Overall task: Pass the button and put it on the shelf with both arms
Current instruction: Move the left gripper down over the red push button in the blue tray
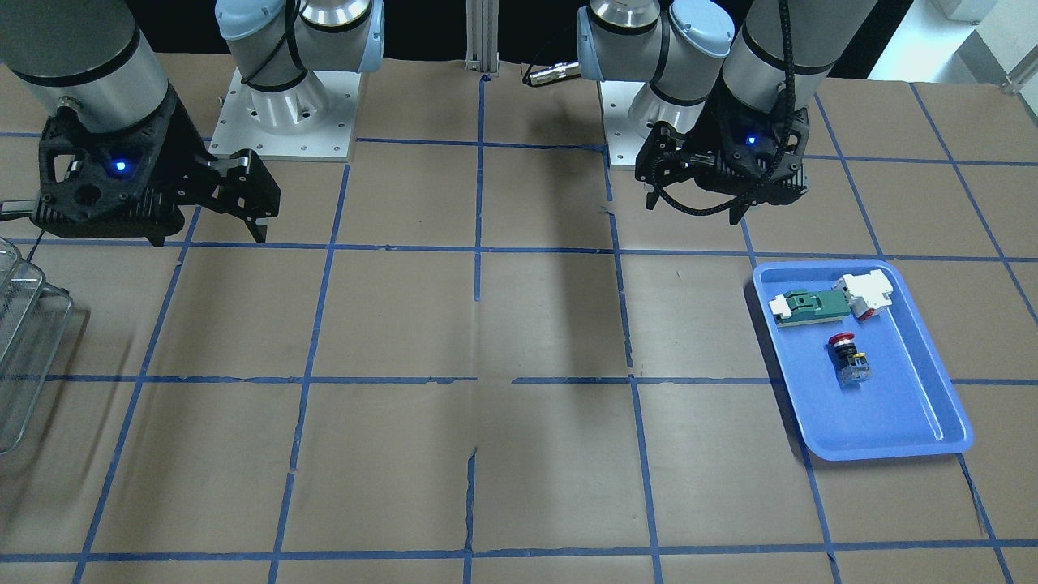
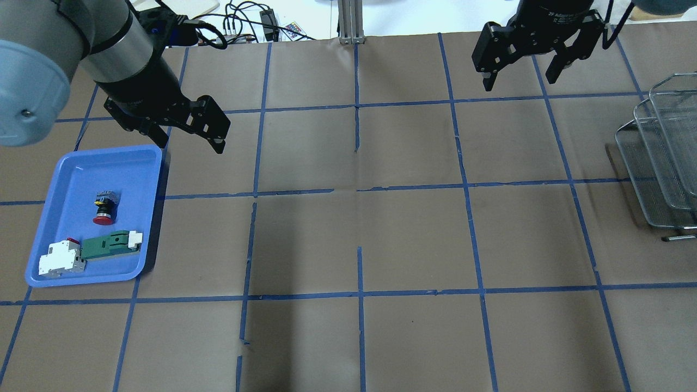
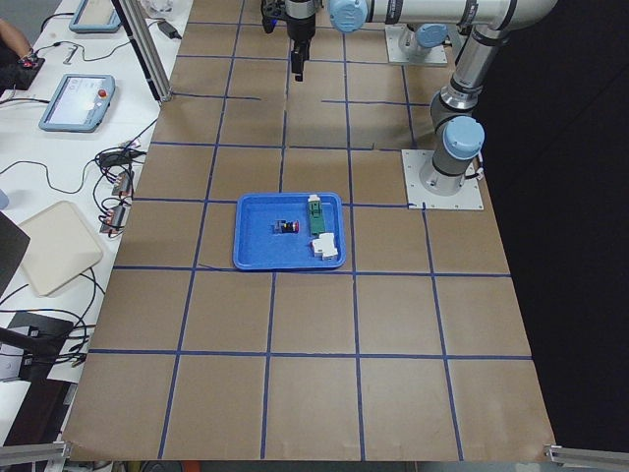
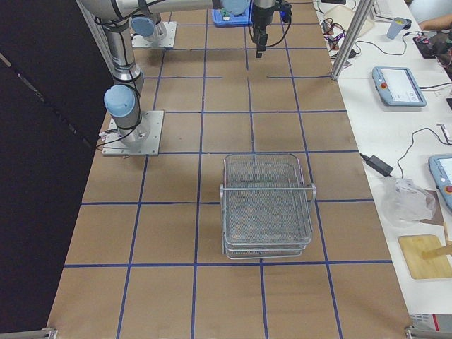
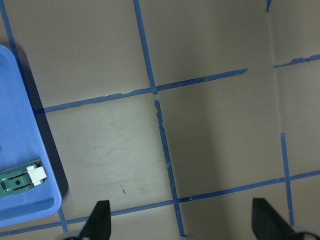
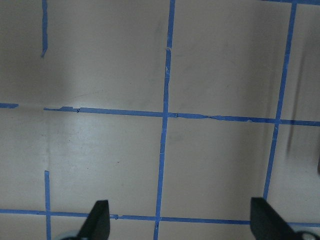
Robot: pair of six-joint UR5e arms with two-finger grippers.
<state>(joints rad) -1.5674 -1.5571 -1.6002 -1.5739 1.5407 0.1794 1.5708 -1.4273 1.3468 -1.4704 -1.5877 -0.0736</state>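
Observation:
The button, with red cap, black collar and clear block body, lies on its side in the blue tray, also seen in the front view. My left gripper hangs open and empty above the table just beyond the tray's far right corner; its wrist view shows spread fingertips over bare paper. My right gripper is open and empty, high over the far right of the table. The wire-mesh shelf stands at the right edge, apart from both grippers.
A green-and-white flat part and a white-and-red block lie in the tray near the button. Brown paper with blue tape grid lines covers the table. The shelf shows whole in the right side view.

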